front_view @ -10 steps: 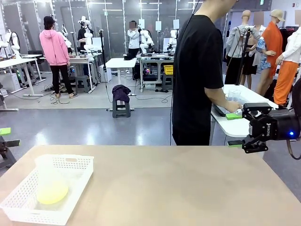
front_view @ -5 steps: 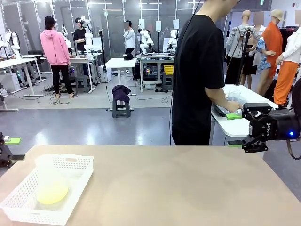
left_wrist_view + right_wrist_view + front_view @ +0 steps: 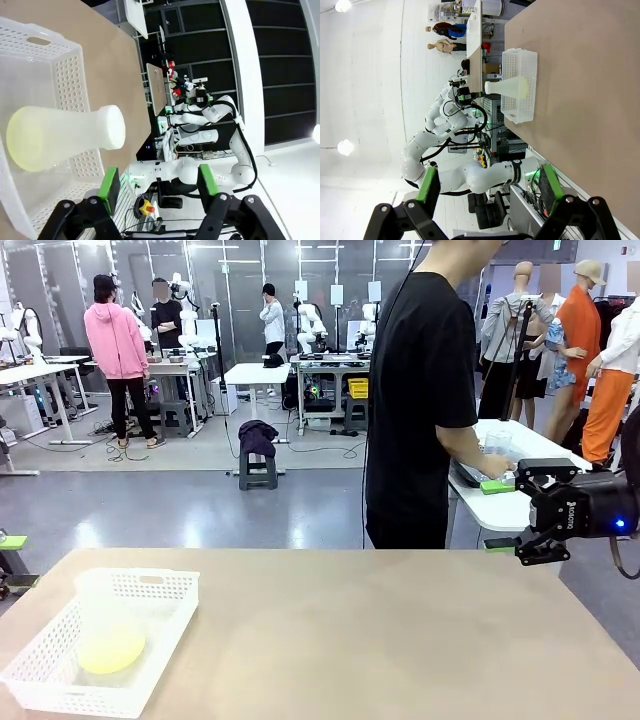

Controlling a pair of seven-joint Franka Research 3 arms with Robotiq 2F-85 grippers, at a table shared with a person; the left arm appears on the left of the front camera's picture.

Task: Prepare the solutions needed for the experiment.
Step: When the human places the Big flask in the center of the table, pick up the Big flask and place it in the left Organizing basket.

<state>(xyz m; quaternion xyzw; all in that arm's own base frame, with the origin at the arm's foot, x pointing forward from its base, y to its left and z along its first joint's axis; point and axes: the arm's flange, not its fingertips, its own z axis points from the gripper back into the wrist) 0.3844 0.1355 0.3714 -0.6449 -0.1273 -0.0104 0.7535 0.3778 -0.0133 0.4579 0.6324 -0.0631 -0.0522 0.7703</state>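
Note:
A frosted conical flask [image 3: 105, 630] stands in a white perforated basket [image 3: 140, 578] at the table's near left. The solutions [image 3: 110, 652] are a pale yellow-green pool in its wide base. My left gripper [image 3: 15, 560] hovers off the table's left edge, open and apart from the basket. In the left wrist view the flask [image 3: 60, 137] lies beyond my left gripper [image 3: 157, 181], with nothing between the green pads. My right gripper [image 3: 500, 515] hangs open above the table's far right corner. The right wrist view shows the flask [image 3: 507, 87] far across the table from my right gripper [image 3: 487, 187].
A person in a black shirt [image 3: 420, 400] stands at the far side, turned to a white side table [image 3: 520, 445] with both hands [image 3: 497, 465] on things there. The tan tabletop [image 3: 380, 640] stretches bare from the basket to my right gripper.
My left gripper has dropped lower at the picture's left edge. The right gripper, the flask and the basket have not moved.

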